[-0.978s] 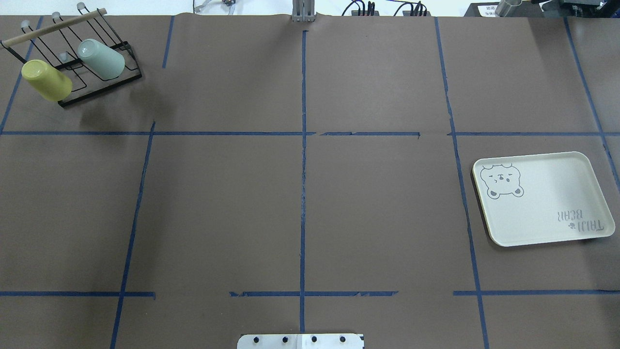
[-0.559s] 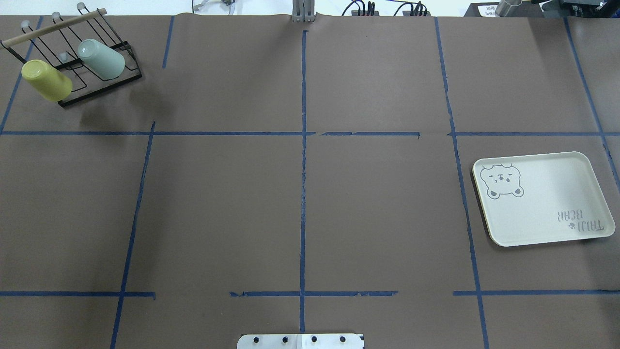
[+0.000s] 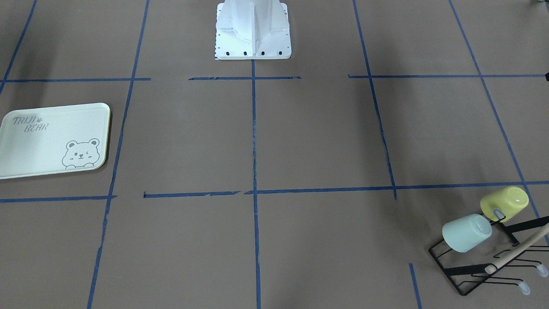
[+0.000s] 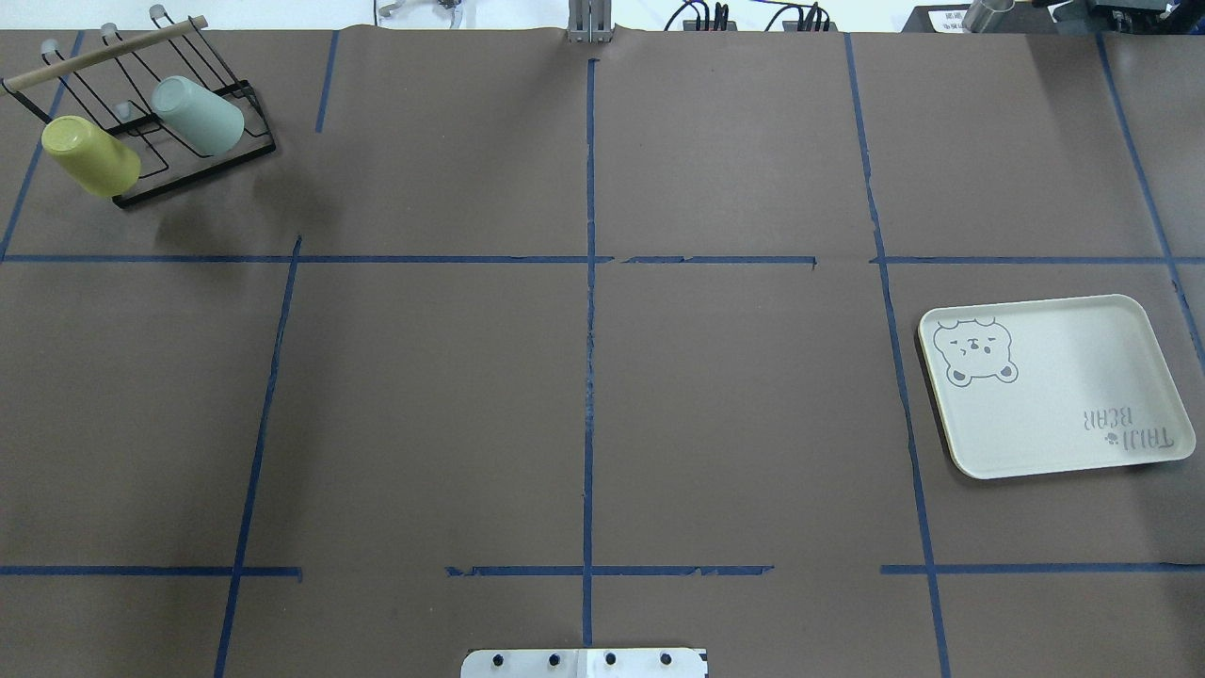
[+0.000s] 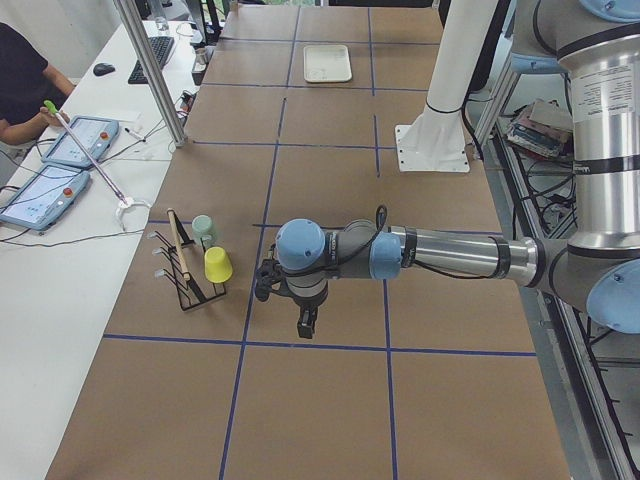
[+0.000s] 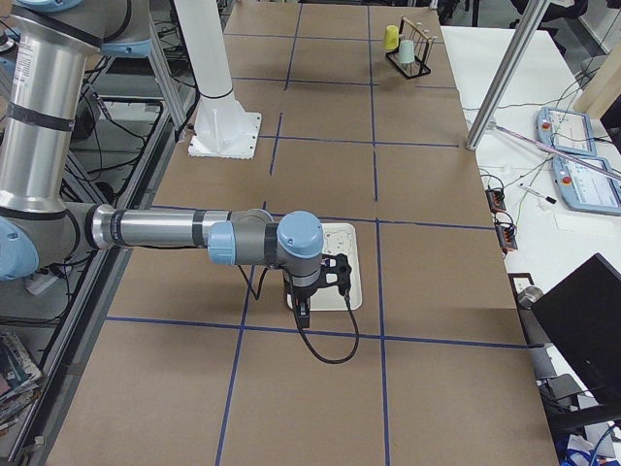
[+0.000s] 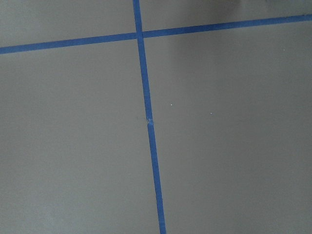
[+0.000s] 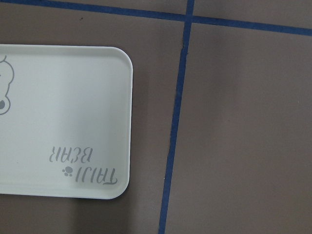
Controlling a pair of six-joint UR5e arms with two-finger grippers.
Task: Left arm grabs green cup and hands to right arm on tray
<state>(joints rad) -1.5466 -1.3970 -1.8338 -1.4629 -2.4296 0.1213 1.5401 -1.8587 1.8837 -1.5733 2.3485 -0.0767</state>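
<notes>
The green cup (image 4: 198, 115) hangs tilted on a black wire rack (image 4: 193, 174) at the table's far left corner, beside a yellow-green cup (image 4: 90, 155). It also shows in the front view (image 3: 466, 233) and the exterior left view (image 5: 203, 229). The tray (image 4: 1054, 386) lies empty at the right; the right wrist view shows its corner (image 8: 63, 122). My left gripper (image 5: 305, 325) shows only in the exterior left view, hanging above the table near the rack; I cannot tell if it is open. My right gripper (image 6: 304, 309) hangs over the tray's (image 6: 347, 264) near edge; I cannot tell its state.
Blue tape lines divide the brown table cover into squares. The white robot base (image 3: 253, 30) stands at the near middle edge. The left wrist view shows only table and a tape crossing (image 7: 140, 35). An operator and tablets are beyond the far side (image 5: 60, 150).
</notes>
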